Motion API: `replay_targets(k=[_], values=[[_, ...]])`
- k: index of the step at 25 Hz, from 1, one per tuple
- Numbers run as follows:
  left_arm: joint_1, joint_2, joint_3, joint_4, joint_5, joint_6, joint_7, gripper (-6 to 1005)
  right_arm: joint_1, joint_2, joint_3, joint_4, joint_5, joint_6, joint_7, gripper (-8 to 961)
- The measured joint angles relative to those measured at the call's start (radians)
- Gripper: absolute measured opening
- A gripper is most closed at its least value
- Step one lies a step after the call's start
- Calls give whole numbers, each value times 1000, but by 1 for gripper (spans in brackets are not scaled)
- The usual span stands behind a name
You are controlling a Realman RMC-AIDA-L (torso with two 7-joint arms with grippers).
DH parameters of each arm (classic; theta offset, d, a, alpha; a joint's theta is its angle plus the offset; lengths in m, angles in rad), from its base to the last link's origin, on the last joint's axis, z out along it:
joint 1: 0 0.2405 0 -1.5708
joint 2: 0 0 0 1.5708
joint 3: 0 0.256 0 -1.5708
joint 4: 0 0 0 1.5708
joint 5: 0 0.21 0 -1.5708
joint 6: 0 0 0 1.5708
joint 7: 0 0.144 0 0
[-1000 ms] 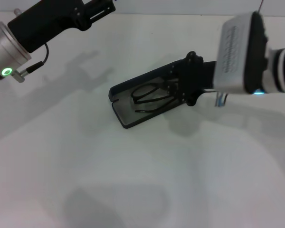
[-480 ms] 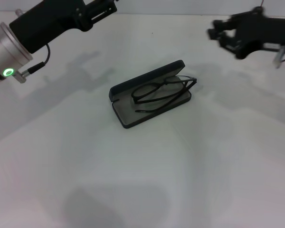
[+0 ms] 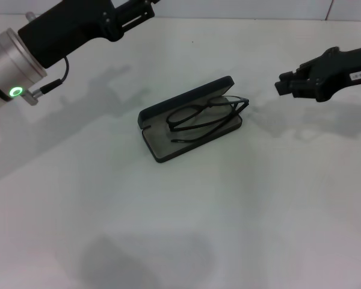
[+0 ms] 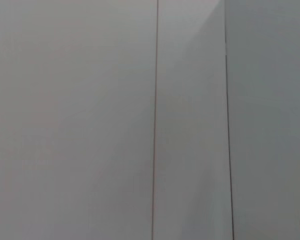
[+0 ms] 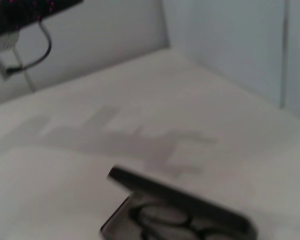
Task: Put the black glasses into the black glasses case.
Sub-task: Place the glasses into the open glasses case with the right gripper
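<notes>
One black glasses (image 3: pixel 206 116) (inside black glasses case (image 3: pixel 153 114))

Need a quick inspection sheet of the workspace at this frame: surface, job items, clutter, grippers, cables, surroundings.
Surface: white table, shadows only.
Job's things: black glasses case open, lid up; black glasses lie folded inside, one corner over the case's right end.
Clutter: nothing seen.
Grippers: right gripper is off to the case's right, holding nothing; left gripper raised at far left, away from the case.
Cables: short black cable on the left arm.
Surroundings: pale wall panels.
</notes>
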Motion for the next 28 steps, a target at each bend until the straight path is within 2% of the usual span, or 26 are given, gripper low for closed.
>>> replay_targets(k=[2,6,8,14,22,28], values=[[-2,-2,0,2,3,1,0,795,20,18,-1,8,-54,-3,8,161],[-3,-2,0,2,3,5,0,795,30,71,3,-32,-205,61,63,160],[-3,-2,0,2,4,6,0,795,28,83,-14,-44,-268,120,93,160],[-2,-2,0,2,5,7,0,795,57,81,-61,6,-325,247,134,159],[-25,-3,0,-1,21,-1,0,795,221,81,-67,191,-478,330,187,158],[-27,-8,0,-3,25,-2,0,795,250,89,-130,221,-462,366,184,159]])
